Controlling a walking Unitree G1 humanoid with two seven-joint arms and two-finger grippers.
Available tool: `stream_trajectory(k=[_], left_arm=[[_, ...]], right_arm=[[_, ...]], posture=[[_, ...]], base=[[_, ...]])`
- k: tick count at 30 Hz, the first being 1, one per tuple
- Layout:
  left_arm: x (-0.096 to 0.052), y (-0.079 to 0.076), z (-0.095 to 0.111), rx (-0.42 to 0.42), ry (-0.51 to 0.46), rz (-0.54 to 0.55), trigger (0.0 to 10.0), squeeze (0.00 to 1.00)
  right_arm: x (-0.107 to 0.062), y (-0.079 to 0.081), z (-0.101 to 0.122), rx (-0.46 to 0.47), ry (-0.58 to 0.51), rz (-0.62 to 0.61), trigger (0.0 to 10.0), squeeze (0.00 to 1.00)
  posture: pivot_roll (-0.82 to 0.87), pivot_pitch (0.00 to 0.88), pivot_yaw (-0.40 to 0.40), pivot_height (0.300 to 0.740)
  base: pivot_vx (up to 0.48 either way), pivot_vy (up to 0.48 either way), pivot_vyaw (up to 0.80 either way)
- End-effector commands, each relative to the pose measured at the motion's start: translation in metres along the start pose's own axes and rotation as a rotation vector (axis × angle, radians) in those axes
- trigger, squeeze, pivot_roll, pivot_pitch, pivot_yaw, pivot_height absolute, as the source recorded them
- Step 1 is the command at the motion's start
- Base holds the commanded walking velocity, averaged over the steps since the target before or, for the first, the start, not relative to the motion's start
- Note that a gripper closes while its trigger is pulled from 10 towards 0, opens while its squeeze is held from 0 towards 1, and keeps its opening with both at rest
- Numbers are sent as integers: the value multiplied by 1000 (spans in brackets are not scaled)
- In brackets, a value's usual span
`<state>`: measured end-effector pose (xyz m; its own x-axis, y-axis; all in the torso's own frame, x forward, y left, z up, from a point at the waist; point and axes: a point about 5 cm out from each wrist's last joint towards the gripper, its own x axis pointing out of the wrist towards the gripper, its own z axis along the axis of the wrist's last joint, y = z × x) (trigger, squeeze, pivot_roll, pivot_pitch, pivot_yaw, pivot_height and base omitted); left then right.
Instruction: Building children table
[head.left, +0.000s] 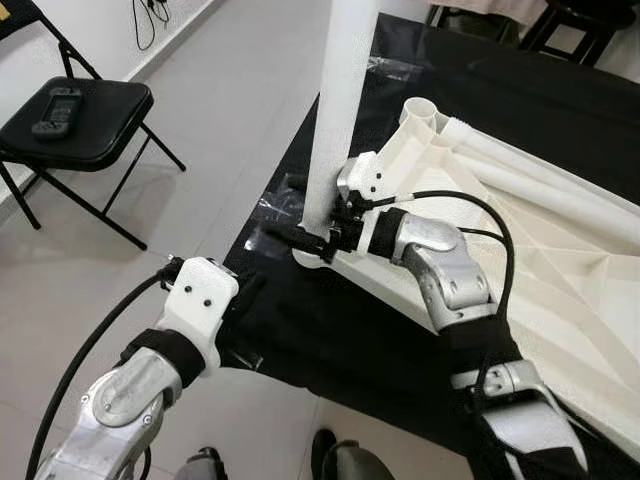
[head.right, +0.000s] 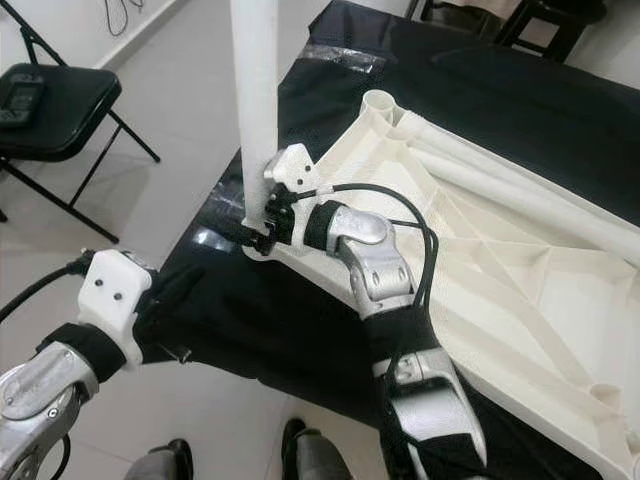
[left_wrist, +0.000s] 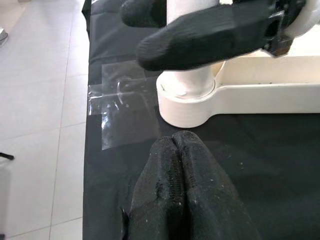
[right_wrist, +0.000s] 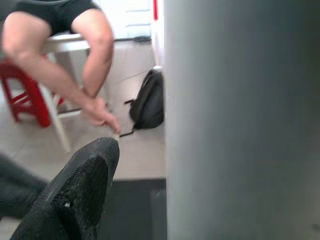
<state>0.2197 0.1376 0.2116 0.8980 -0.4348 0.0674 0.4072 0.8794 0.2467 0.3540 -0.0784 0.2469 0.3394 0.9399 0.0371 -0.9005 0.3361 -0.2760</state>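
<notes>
The white children's table (head.left: 560, 250) lies upside down on a black cloth (head.left: 330, 340). One white table leg (head.left: 340, 100) stands upright in the near corner socket (left_wrist: 187, 102). My right gripper (head.left: 315, 238) is open around this leg just above the socket, with one black finger (right_wrist: 75, 195) beside the tube (right_wrist: 240, 120). My left gripper (left_wrist: 175, 137) is shut and empty. It rests low over the cloth, a short way in front of the socket and pointing at it. More white tubes (head.left: 560, 190) lie along the table's far rim.
A black folding chair (head.left: 110, 135) with a game controller (head.left: 58, 105) stands on the tiled floor to the left. Clear tape (left_wrist: 120, 100) holds the cloth near its edge. Dark stools (head.left: 580, 20) stand at the back right. A person (right_wrist: 60, 50) sits beyond, near a black bag (right_wrist: 147, 102).
</notes>
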Motion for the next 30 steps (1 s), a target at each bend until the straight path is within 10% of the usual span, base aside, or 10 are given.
stream_trajectory(k=[1, 5, 6, 8, 9, 25, 27, 28, 29, 30], left_arm=[[-3, -2, -3, -1, 16, -3, 10000, 0], [-4, -2, -4, 3, 20, -2, 10000, 0], [-5, -2, -4, 5, 23, 2, 10000, 0], [-5, -2, -4, 5, 23, 2, 10000, 0], [-6, -1, -5, 7, 28, 6, 10000, 0], [-12, -5, -7, -3, 48, 6, 10000, 0], [-14, -4, -7, -4, 51, 8, 10000, 0], [-15, -3, -8, -6, 56, 9, 10000, 0], [-15, -3, -8, -6, 56, 9, 10000, 0], [-15, -1, -9, -12, 58, 8, 10000, 0]], right_arm=[[4, 3, 1, -10, 0, 108, 10000, 0], [9, -4, 6, -11, 9, 151, 10000, 0], [11, -8, 8, 7, 0, 164, 7725, 0], [11, -8, 8, 7, 0, 164, 7725, 0], [13, -11, 9, 23, -3, 174, 118, 0], [-6, -21, -12, 44, 67, 105, 0, 0], [-7, -18, -26, 100, 95, -77, 0, 0], [-11, 2, -57, 187, 172, -410, 0, 0], [-11, 2, -57, 187, 172, -410, 0, 0], [-18, 33, -78, 247, 240, -574, 0, 0]], posture=[[155, 268, -141, 740], [163, 271, -142, 740], [167, 272, -142, 740], [167, 272, -142, 740], [175, 276, -142, 740], [156, 310, -159, 740], [148, 314, -159, 740], [133, 322, -148, 740], [133, 322, -148, 740], [130, 335, -126, 740]], base=[[0, 0, 0], [0, 0, 0], [0, 0, 0], [0, 0, 0], [0, 0, 0], [0, 0, 0], [0, 0, 0], [0, 0, 0], [0, 0, 0], [0, 0, 0]])
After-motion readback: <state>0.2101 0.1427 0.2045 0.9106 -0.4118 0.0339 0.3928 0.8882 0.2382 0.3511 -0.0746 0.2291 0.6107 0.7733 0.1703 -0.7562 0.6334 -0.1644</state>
